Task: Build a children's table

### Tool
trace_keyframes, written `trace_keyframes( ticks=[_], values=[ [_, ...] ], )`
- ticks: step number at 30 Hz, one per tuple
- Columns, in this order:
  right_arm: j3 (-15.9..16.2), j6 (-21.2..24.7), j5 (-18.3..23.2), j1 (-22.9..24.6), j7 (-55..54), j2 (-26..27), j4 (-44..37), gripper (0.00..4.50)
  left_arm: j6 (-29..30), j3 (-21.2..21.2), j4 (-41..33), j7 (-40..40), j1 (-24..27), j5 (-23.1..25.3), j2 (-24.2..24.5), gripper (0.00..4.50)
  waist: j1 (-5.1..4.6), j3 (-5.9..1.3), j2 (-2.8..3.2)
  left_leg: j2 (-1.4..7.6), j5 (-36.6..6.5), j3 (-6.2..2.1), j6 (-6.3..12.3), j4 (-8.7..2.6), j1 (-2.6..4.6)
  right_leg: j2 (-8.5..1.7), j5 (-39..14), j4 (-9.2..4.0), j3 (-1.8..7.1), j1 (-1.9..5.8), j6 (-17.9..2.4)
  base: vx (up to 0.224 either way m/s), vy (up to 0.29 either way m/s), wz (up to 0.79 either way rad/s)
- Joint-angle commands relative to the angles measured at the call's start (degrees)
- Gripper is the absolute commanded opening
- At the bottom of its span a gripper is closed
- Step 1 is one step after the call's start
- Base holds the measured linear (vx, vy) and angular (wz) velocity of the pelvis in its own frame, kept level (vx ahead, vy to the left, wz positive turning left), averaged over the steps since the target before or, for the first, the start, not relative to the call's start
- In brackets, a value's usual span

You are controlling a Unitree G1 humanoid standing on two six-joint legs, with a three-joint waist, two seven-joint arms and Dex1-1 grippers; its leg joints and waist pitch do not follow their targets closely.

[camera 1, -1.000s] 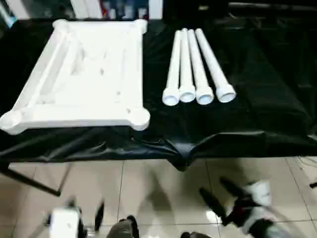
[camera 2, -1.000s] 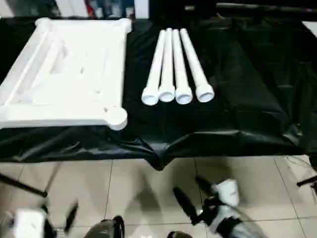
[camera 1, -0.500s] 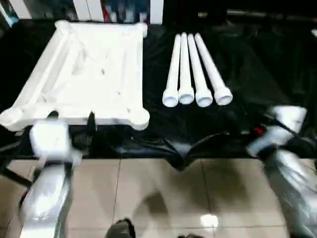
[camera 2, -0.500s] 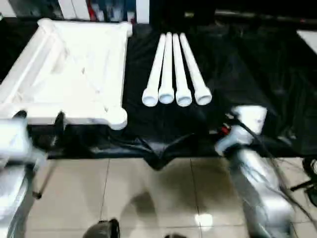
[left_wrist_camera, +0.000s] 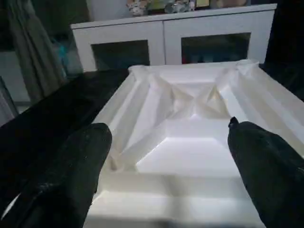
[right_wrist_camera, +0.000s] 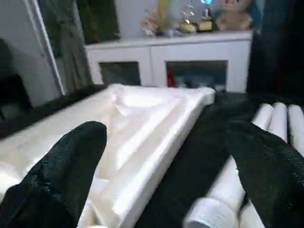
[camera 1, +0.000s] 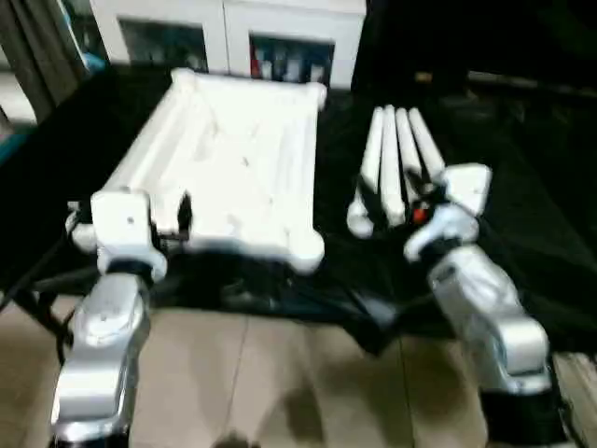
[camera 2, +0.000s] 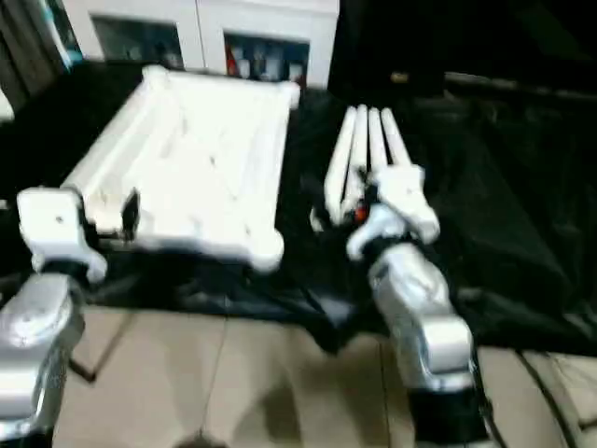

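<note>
We are seeing dim, soft, blurry head views; the white frame [camera 1: 233,168] is glaring against black cloth [camera 1: 522,243], and floor tiles [camera 1: 280,373] at six o'clock are catching faint light.

Floor: beige glossy tiles [camera 1: 280,373] with thin dark joints, below the near edge of the work surface.
Work surface: a table draped in wrinkled, shiny black cloth [camera 1: 522,233] that hangs over the front edge.
Cabinet: a low white cabinet [left_wrist_camera: 171,40] with two glass-fronted doors stands behind the table; small colourful items sit inside.
Cabinet top: small ornaments [right_wrist_camera: 190,21], including a soft toy, too blurred to name.
Left side: a dark greenish curtain [left_wrist_camera: 33,57].
Wall: pale, behind the cabinet.
</note>
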Motion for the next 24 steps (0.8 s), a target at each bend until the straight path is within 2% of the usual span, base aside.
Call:
trace_keyframes(
  ticks=[1, 2, 3, 4, 5, 6, 7, 8, 9, 10, 11, 12, 13, 14, 15, 16, 17, 18, 19, 20, 21, 22, 23, 24],
  values=[
    [-1.23, -0.04, -0.71, 0.9, 0.12, -1.21, 0.7, 4.43, 0.09, -1.85, -0.21, -0.06, 0.45, 0.69, -0.66, 4.46, -1.71, -3.77, 1.08, 8.78, -17.59, -3.66, 10.74, -8.09, 4.7, -0.99, 6.96, -0.4, 0.67, -4.85, 0.74, 0.126, -0.002, 0.04],
    [-1.32, 0.13, -1.25, 2.16, -0.63, -0.77, 1.15, 4.43, -0.23, -2.13, -0.02, -0.5, 1.97, 1.09, -0.69, 4.46, -1.61, -3.42, 0.58, 8.18, -18.65, -2.1, 10.25, -8.56, 4.04, -1.37, 9.48, -1.61, 0.74, -4.92, -0.5, 0.138, -0.062, 0.02],
    [-1.63, 0.07, -1.27, 2.75, -1.05, -0.46, 1.22, 4.43, -0.42, -2.27, -0.01, -0.75, 2.63, 1.35, -0.65, 4.46, -1.77, -2.98, -1.05, 5.63, -23.02, 0.33, 8.5, -8.77, 3.23, -2.86, 9.84, -6.46, 2.3, -3.54, -2.31, 0.138, -0.062, 0.02],
    [-1.73, -0.01, -1.27, 2.93, -1.2, -0.33, 1.21, 4.43, -0.48, -2.28, 0.0, -0.83, 2.83, 1.42, -0.6, 4.46, -0.61, -3.83, -5.07, -0.34, -22.98, 2.53, 6.69, -2.45, 1.53, -5.81, -8.76, -12.46, 8.47, 0.89, -1.33, 0.158, -0.135, 0.21],
    [-1.79, -0.11, -1.24, 3.07, -1.21, -0.32, 1.14, 4.43, -0.52, -2.33, -0.07, -0.83, 2.96, 1.48, -0.62, 4.46, 1.1, -3.57, -4.46, -1.58, -18.0, 2.26, 6.2, 1.9, 2.28, -8.83, -26.51, -15.78, 11.21, 1.1, -2.03, 0.159, -0.113, 0.2],
    [-1.46, -0.5, -1.84, 3.69, -1.32, -0.14, 0.97, 4.43, -0.77, -2.31, -0.03, -0.98, 3.48, 1.5, -0.5, 4.46, 1.28, -3.37, -4.12, -1.45, -9.84, -0.29, 4.95, 6.01, -0.26, -11.76, -43.3, -17.07, 14.16, 3.24, -6.67, 0.159, -0.113, 0.2],
    [-1.3, -0.58, -2.09, 3.79, -1.35, -0.11, 0.97, 4.43, -0.8, -2.29, 0.02, -1.04, 3.56, 1.47, -0.45, 4.46, 1.9, -3.84, -4.02, -1.55, -5.1, -2.26, 2.82, 6.74, -3.26, -10.54, -39.9, -15.04, 13.47, 5.86, -8.43, 0.165, -0.043, -0.03],
    [-0.67, -0.93, -3.15, 4.22, -1.44, -0.02, 0.93, 4.43, -0.89, -2.22, 0.18, -1.23, 3.89, 1.34, -0.27, 4.46, 1.93, -3.96, -3.78, -1.42, -4.12, -2.95, 2.21, 6.96, -4.18, -9.93, -35.94, -14.38, 13.19, 6.18, -9.78, 0.156, -0.031, 0.1],
    [-0.54, -1.09, -3.35, 4.34, -1.52, 0.07, 0.94, 4.43, -0.86, -2.37, 0.37, -1.3, 3.94, 1.46, -0.09, 4.46, 2.38, -3.96, -2.72, -1.15, -1.69, -3.51, 1.74, 6.28, -3.99, -8.61, -27.84, -14.37, 12.17, 5.41, -14.36, 0.156, -0.031, 0.1],
    [-0.72, -1.14, -3.14, 4.45, -1.63, 0.27, 0.89, 4.43, -0.88, -2.7, 0.49, -1.49, 3.97, 1.65, 0.07, 4.46, 2.47, -3.47, -1.27, -0.55, 0.68, -3.51, 1.83, 3.76, -3.59, -5.95, -23.36, -14.53, 10.37, 4.23, -17.52, 0.136, 0.003, 0.22],
    [-0.92, -1.14, -2.9, 4.52, -1.7, 0.44, 0.83, 4.43, -0.92, -2.96, 0.56, -1.64, 3.99, 1.8, 0.17, 4.46, 2.12, -3.28, -0.67, 0.3, 1.38, -3.31, 1.76, 1.19, -2.93, -4.56, -22.52, -14.43, 8.53, 3.92, -17.01, 0.064, 0.013, 0.1],
    [-1.08, -1.06, -2.8, 4.59, -1.68, 0.45, 0.73, 4.43, -0.89, -3.33, 0.57, -1.8, 3.97, 2.05, 0.26, 4.46, 1.46, -3.44, 1.52, 2.75, -1.6, -3.59, 1.58, -3.42, -0.9, -1.34, -18.67, -12.83, 5.03, 2.6, -13.53, 0.164, 0.081, 0.08],
    [-1.09, -1.03, -2.89, 4.62, -1.66, 0.43, 0.68, 4.43, -0.9, -3.51, 0.58, -1.91, 3.94, 2.27, 0.31, 4.46, -0.57, -4.42, 3.24, 7.3, -12.88, -8.33, 3.47, -5.83, 4.32, 0.95, -11.23, -6.34, 2.52, -1.7, -10.16, 0.195, 0.117, 0.06],
    [-1.09, -0.99, -2.99, 4.65, -1.63, 0.39, 0.57, 4.43, -1.0, -3.73, 0.65, -2.1, 3.83, 2.34, 0.27, 4.46, -1.51, -5.46, 2.88, 9.29, -14.19, -10.48, 6.23, -6.08, 7.22, 0.26, -6.74, -3.15, 2.5, -3.8, -8.04, 0.195, 0.117, 0.06],
    [-1.19, -0.93, -3.16, 4.71, -1.68, 0.46, 0.42, 4.43, -1.1, -4.05, 0.77, -2.37, 3.68, 2.29, 0.2, 4.46, -1.41, -5.81, 3.09, 9.61, -10.34, -11.47, 12.86, -5.1, 7.85, -0.45, -1.66, -0.62, 2.34, -5.89, -3.07, 0.179, 0.077, 0.1],
    [-1.23, -0.93, -3.2, 4.72, -1.7, 0.5, 0.41, 4.43, -1.11, -4.1, 0.8, -2.41, 3.68, 2.27, 0.21, 4.46, -1.35, -5.31, 2.47, 8.6, -3.28, -9.92, 18.48, -4.66, 6.59, -0.94, 1.62, 0.6, 2.22, -7.46, 0.81, 0.158, 0.054, 0.04],
    [-1.45, -0.92, -3.38, 4.77, -1.78, 0.67, 0.35, 4.43, -1.14, -4.36, 0.93, -2.58, 3.68, 2.21, 0.29, 4.46, -1.47, -5.28, 2.32, 7.92, -0.91, -9.01, 20.38, -4.64, 6.17, -1.17, 3.28, 0.54, 2.14, -7.88, 1.52, 0.158, 0.054, 0.04],
    [-1.62, -0.95, -3.53, 4.82, -1.86, 0.79, 0.25, 4.43, -1.18, -4.59, 1.04, -2.68, 3.7, 2.21, 0.33, 4.46, -1.88, -5.64, 1.43, 6.01, 3.61, -7.44, 22.14, -4.17, 5.85, -1.45, 6.94, -1.2, 2.32, -8.14, 1.56, 0.138, 0.013, 0.01],
    [-1.71, -0.98, -3.61, 4.86, -1.93, 0.88, 0.15, 4.43, -1.22, -4.72, 1.11, -2.75, 3.72, 2.22, 0.36, 4.46, -2.01, -5.47, -0.72, 1.89, 1.7, -4.13, 18.7, -2.28, 3.84, -3.21, 11.75, -6.88, 4.21, -5.66, -1.77, 0.144, -0.047, 0.02],
    [-1.87, -0.98, -3.65, 4.93, -2.01, 0.99, -0.06, 4.43, -1.28, -4.89, 1.19, -2.9, 3.72, 2.18, 0.37, 4.46, -1.76, -5.53, -2.63, -1.08, -2.67, -2.26, 15.74, -1.63, 1.32, -3.72, 10.71, -8.61, 6.24, -1.93, -2.28, 0.144, -0.047, 0.02],
    [-1.96, -0.92, -3.66, 5.05, -2.03, 1.11, -0.39, 4.43, -1.41, -5.03, 1.26, -3.12, 3.7, 2.15, 0.42, 4.46, 0.58, -6.01, -3.6, -3.85, -7.06, -1.71, 10.96, 4.74, -2.75, -10.04, -2.74, -12.72, 12.47, 4.02, -7.31, 0.133, -0.066, 0.08],
    [-2.04, -0.87, -3.53, 5.17, -2.02, 1.23, -0.67, 4.43, -1.4, -5.05, 1.32, -3.39, 3.62, 1.97, 0.48, 4.46, 0.9, -5.66, -3.28, -2.48, -4.85, -2.95, 8.53, 5.99, -4.03, -11.67, -6.73, -13.15, 12.84, 5.02, -10.74, 0.123, -0.063, -0.02],
    [-2.02, -0.87, -3.41, 5.25, -2.08, 1.28, -0.85, 4.43, -1.4, -5.01, 1.37, -3.63, 3.56, 1.9, 0.49, 4.46, 0.94, -5.4, -2.86, -2.11, -0.58, -3.45, 3.5, 6.75, -5.25, -10.15, -8.05, -12.77, 10.98, 5.38, -13.82, 0.123, -0.063, -0.02],
    [-2.08, -0.72, -3.07, 5.29, -2.2, 1.43, -1.14, 4.43, -1.32, -4.98, 1.44, -4.13, 3.36, 1.68, 0.65, 4.46, 0.84, -4.8, -1.31, -0.62, 1.82, -4.03, 0.81, 5.86, -5.77, -10.33, -7.94, -13.18, 9.59, 5.08, -17.14, 0.127, -0.033, -0.1]
  ],
)
